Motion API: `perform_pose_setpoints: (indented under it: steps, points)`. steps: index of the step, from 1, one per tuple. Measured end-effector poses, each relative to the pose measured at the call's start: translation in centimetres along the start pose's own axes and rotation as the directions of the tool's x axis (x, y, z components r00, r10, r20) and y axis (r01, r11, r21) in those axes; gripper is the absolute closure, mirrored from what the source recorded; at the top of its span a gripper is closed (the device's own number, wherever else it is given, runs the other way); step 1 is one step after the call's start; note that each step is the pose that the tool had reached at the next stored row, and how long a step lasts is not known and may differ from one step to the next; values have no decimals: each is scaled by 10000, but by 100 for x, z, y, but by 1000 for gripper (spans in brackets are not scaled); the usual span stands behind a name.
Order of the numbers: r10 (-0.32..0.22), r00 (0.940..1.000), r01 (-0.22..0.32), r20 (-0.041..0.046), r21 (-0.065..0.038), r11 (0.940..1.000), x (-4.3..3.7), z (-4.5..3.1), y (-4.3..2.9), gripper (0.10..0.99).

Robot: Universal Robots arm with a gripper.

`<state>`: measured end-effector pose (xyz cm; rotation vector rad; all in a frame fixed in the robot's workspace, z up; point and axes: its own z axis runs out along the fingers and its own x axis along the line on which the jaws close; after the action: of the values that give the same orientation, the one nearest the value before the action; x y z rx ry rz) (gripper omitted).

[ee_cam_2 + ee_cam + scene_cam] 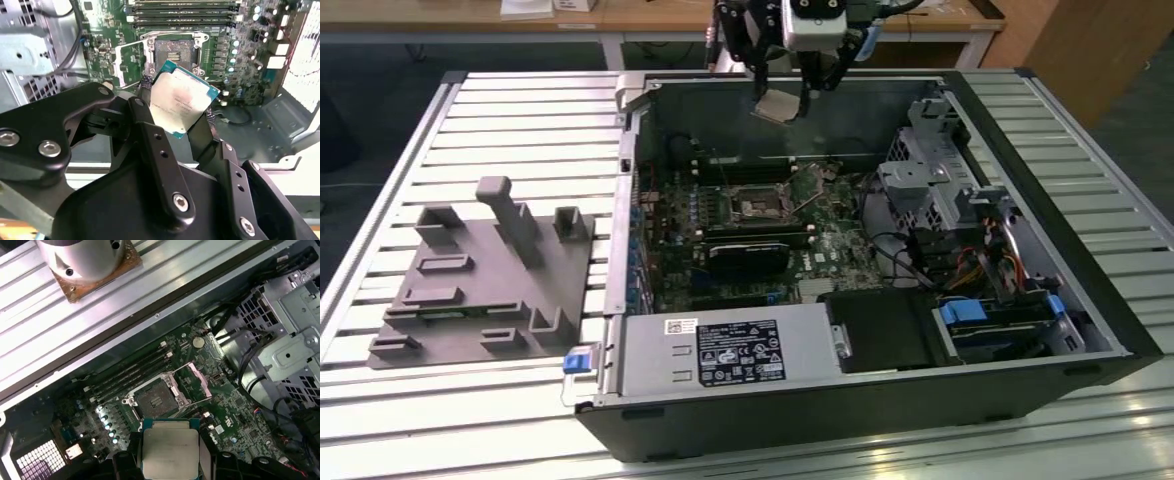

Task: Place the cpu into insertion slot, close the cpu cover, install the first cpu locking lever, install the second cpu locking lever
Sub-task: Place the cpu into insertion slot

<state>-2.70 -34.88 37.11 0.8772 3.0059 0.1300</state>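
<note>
Silver-grey chip (pixel 182 97) pinched at opposite edges by gripper (pixel 177 101), held aloft, well apart from bare socket (pixel 172 52); cover (pixel 131 62) flipped open beside it. Likely light, stiff, slick on top, fragile underneath; edges seem safest hold.

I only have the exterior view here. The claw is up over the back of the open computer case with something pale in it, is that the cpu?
Observer: Yes. In the second wrist view the claw is shut on the cpu, gripping two opposite edges.
Operator: Is the insertion slot free?
Observer: In the first wrist view the insertion slot is bare, no chip in it.
Operator: And the cpu cover?
Observer: The cpu cover is open, off to one side of the slot.
</note>
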Motion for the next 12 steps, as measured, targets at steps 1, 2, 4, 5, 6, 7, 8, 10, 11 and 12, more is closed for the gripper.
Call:
perform_pose_setpoints:
  steps: [1,2,4,5,6,7,8,10,11,12]
  points:
    - [157,9999,-157,17,3,9999,0,2,0,545]
    - [318,9995,-318,33,5,9995,0,4,0,545]
    - [657,9978,-658,69,9,9978,0,9,-1,545]
    - [818,9966,-818,86,12,9966,0,11,-1,545]
    - [978,9952,-978,104,15,9952,0,14,-1,545]
    - [1135,9935,-1135,122,18,9935,0,16,-1,545]
    - [1294,9915,-1295,141,20,9916,0,19,-2,545]
    - [1612,9868,-1613,177,24,9869,0,25,-2,545]
    - [1781,9838,-1782,196,25,9840,-1,28,-2,545]
    - [1945,9807,-1946,213,26,9809,0,30,-2,545]
